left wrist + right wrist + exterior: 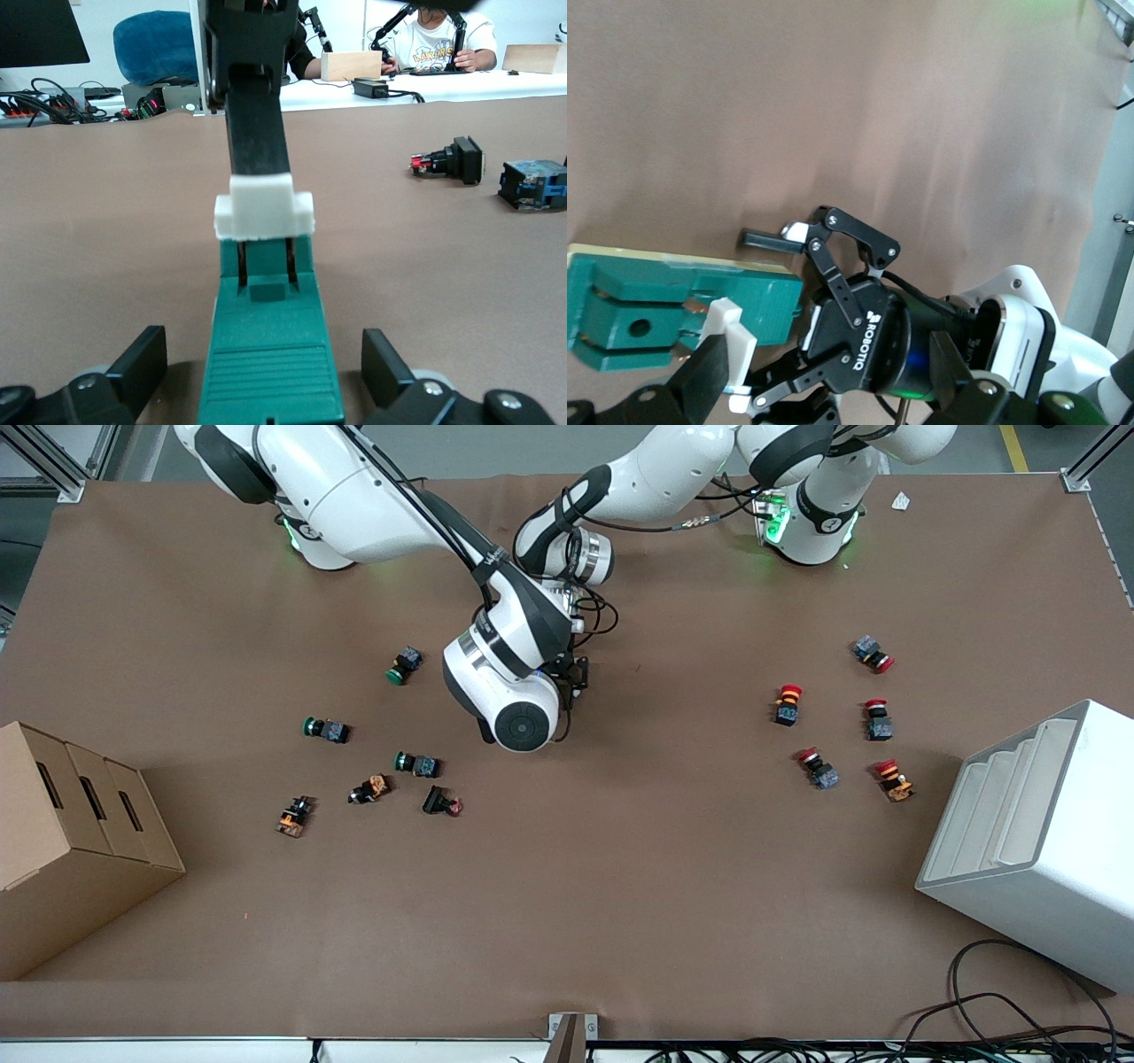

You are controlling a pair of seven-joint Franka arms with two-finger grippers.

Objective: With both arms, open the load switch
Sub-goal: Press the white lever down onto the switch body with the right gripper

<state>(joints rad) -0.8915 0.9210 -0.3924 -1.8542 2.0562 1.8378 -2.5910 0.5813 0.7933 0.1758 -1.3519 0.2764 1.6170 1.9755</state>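
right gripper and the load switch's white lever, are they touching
Touching: in the left wrist view, the right gripper's black finger runs straight into the white lever atop the green load switch.

load switch (270, 363): dark green body with a white lever piece
left gripper (775, 314): black, white lettering on its body, white pads at the fingertips
right gripper (257, 190): black
arms (354, 496): white shells with black bands, bases lit green
worktop (620, 886): plain brown
push buttons toward the right arm's end (326, 729): green caps, dark bodies, some orange
push buttons toward the left arm's end (788, 704): red caps, dark and orange bodies
cardboard box (71, 841): tan
bin (1036, 841): white
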